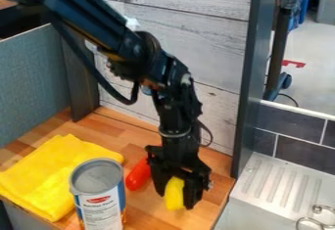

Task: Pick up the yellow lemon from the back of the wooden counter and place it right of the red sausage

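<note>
- We see the black two-finger gripper (174, 199) hanging low over the wooden counter (147, 217), its fingers clamped on a small yellow object (175, 195), one finger at either side.
- The yellow object stands roughly upright in that hold, close to the counter's front right part; we cannot tell whether its lower end touches the wood.
- By our reading, the grasp is made and the release is not; how firm the hold is, we cannot tell.
- Above the gripper, we follow the black robot arm (124, 33) down from the upper left corner on a long slant, bending at a joint near the middle of the view and dropping nearly straight, with the fingers pointing down. A loose cable loops beneath the upper link.
- Just beside the gripper, on the view's left, a red, rounded object (138, 175) lies on the counter, partly hidden behind it and outside its hold.
- Nearer to us, a metal can (98, 195) with a blue and white label stands upright, apart from the gripper.
- Behind and left of the can, a bright yellow cloth (52, 172) lies spread in loose folds.
- Farther out, we find a grooved metal surface (278, 187) at the right, a pale plank wall (196, 33) behind the arm and a blue-gray partition (33, 82) at the left.
</note>
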Controlling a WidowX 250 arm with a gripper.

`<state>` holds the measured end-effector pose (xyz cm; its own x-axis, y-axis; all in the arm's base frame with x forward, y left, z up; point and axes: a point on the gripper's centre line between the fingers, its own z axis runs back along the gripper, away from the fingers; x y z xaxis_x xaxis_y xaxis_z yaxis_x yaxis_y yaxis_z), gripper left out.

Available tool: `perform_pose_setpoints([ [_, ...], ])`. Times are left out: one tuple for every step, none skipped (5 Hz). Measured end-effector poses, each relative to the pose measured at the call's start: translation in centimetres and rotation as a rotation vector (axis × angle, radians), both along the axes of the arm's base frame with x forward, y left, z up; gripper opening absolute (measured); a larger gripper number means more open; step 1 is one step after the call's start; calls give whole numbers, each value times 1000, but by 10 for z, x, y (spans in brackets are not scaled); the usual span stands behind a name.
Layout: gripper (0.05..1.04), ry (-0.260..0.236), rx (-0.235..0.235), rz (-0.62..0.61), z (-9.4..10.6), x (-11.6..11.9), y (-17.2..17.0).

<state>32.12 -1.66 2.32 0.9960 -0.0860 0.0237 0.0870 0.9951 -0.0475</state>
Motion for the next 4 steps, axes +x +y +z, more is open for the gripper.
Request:
perform_pose_setpoints([
  [815,22,23,10,-12,0,1],
  [815,8,66,9,-14,8,-2],
  [815,3,81,22,-16,13,-3],
  [815,-6,79,28,-15,20,-4],
])
